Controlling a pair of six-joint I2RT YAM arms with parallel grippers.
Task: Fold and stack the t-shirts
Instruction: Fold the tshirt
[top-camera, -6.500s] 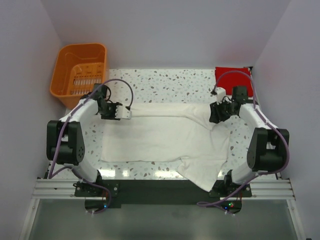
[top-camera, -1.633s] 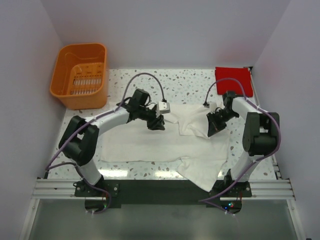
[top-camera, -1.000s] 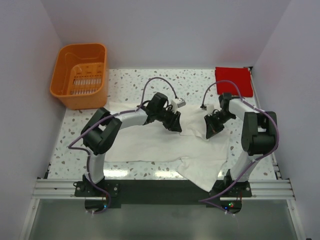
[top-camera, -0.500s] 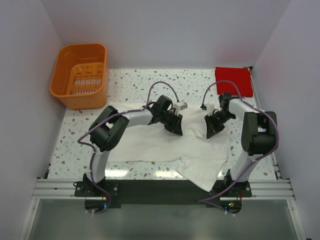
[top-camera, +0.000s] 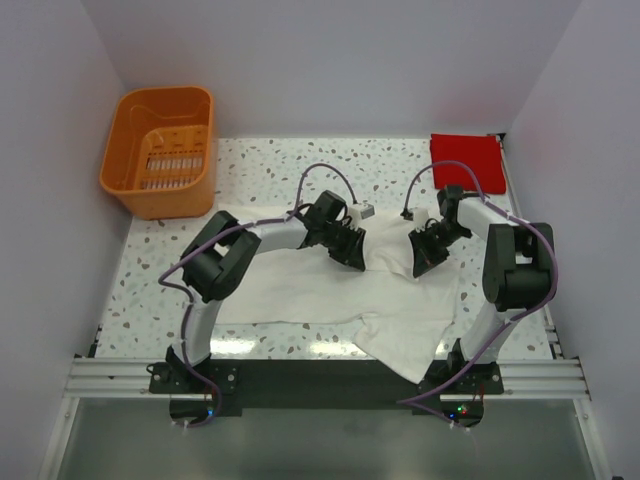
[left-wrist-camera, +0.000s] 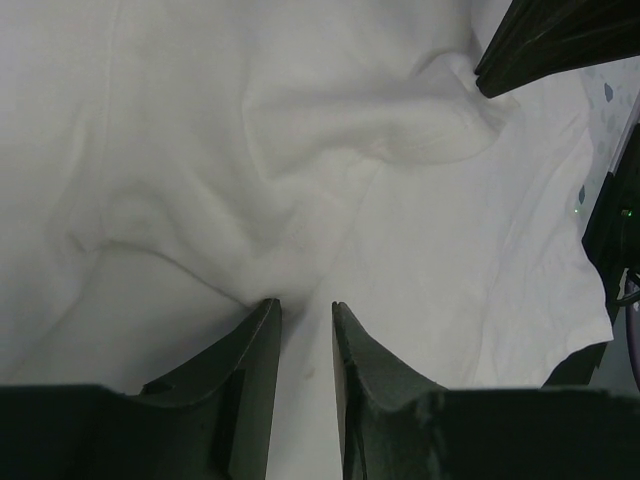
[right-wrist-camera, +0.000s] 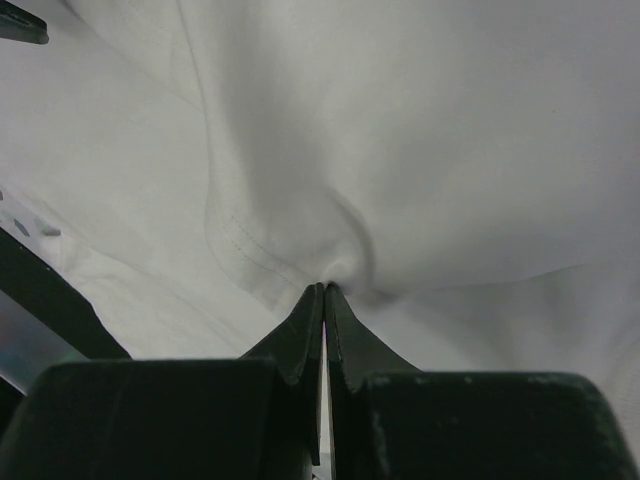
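One of the two garments looks finished. The bright red cloth t-shirt (top-camera: 465, 160) lies as a small flat square at the far corner of the speckled terrazzo table (top-camera: 300, 165), beyond the right gripper (top-camera: 422, 256) and clear of it.

The cream-white short-sleeved cloth t-shirt (top-camera: 320, 285) is only part way. It lies spread under both grippers, with a layer doubled over between them. Its near corner trails past the table's front edge, below the right gripper.

In its wrist view, the right gripper (right-wrist-camera: 325, 287) has its fingers pressed together on a small pucker of the cream-white short-sleeved cloth t-shirt (right-wrist-camera: 450, 130), and a stitched hem curves away just to one side of the tips.

The left gripper (top-camera: 350, 252) sits low on the cloth just beside the right one. Its wrist view shows the left gripper (left-wrist-camera: 303, 308) with a narrow gap between its fingers, and the cloth (left-wrist-camera: 200, 150) lies flat in that gap. A wrinkle runs up to one fingertip, but nothing appears clamped.

By my reading, the cloth is being gripped for the next fold. What is left is to tidy the trailing corner, fold the shirt down to about the red square's outline, and set one on the other. The orange slotted plastic basket (top-camera: 158, 150) stands well off to the left gripper's far left and takes no part in this.
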